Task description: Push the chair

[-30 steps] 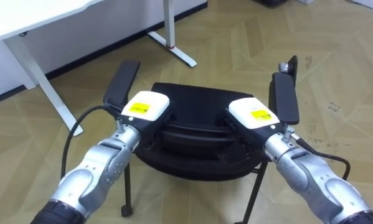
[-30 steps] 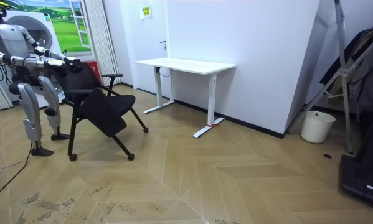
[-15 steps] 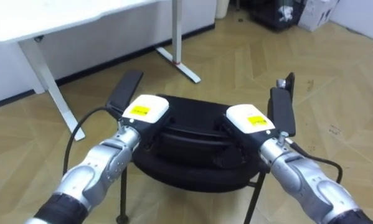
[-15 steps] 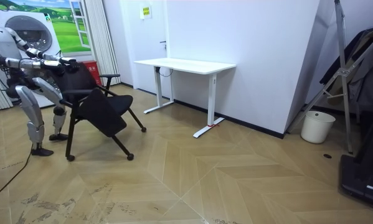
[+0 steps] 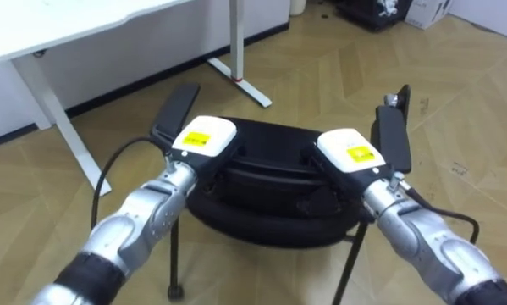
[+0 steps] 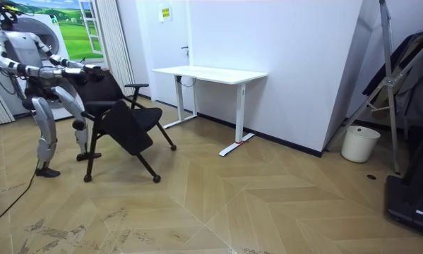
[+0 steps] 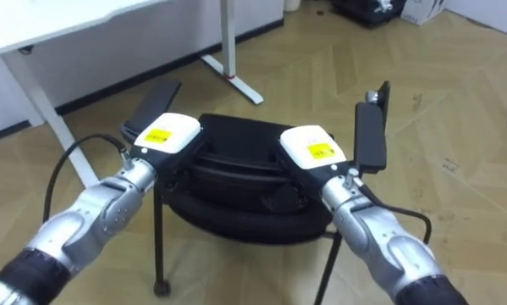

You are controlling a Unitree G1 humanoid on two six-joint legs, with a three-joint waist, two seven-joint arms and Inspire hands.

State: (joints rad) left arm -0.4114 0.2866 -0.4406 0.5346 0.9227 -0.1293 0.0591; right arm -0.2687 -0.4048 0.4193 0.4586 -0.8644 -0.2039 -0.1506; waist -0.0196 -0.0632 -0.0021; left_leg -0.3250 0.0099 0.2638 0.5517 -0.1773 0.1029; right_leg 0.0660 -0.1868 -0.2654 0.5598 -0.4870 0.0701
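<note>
Straight ahead, chair (image 5: 270, 216) with backrest (image 5: 270, 146) lying crosswise beneath left hand (image 5: 204, 137) and right hand (image 5: 350, 152), equally near; fingers hidden over its edge, grip impossible to tell.

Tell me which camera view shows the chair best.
The room view: the whole chair, legs to armrests, shows side-on. The eye views look down on its backrest and armrests, with the left hand and right hand at the backrest.

One chair (image 6: 130, 127), one desk (image 6: 211, 73), one bin (image 6: 359, 144)
</note>
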